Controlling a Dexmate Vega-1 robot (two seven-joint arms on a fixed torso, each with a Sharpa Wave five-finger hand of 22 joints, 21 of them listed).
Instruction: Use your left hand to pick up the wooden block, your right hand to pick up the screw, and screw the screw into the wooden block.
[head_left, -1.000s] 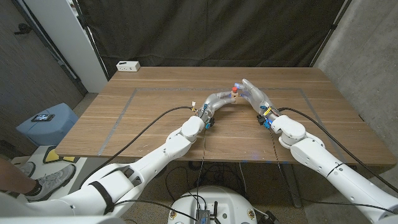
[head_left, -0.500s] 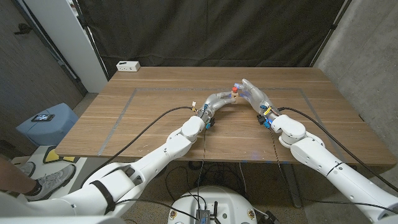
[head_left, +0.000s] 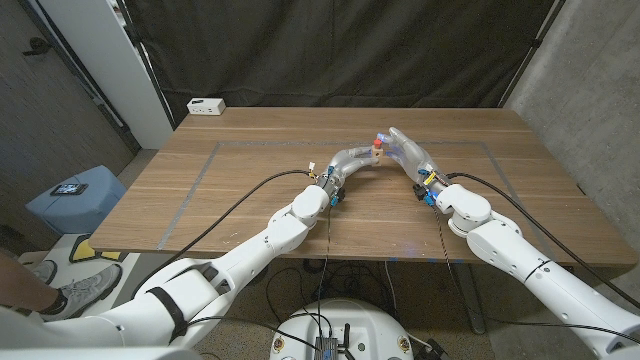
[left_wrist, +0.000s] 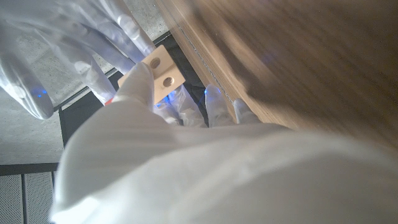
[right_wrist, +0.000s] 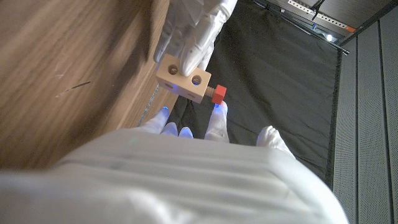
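Observation:
My left hand (head_left: 348, 160) holds the pale wooden block (right_wrist: 183, 79) up above the table's middle, its fingers (right_wrist: 194, 28) gripping the block from behind. Two round holes show on the block's face (left_wrist: 161, 72). The red-headed screw (right_wrist: 218, 94) sticks out of the block's side and also shows as a red spot between the hands (head_left: 377, 143). My right hand (head_left: 410, 152) reaches in from the opposite side. One of its fingertips (right_wrist: 217, 111) touches the screw's head while the thumb stands apart. The hand does not pinch the screw.
The wooden table (head_left: 250, 190) carries a taped rectangular outline. A small white box (head_left: 206, 105) sits at the far left corner. Black curtains hang behind. A blue stool (head_left: 75, 195) stands on the floor to the left, with a person's shoe (head_left: 85, 290) near it.

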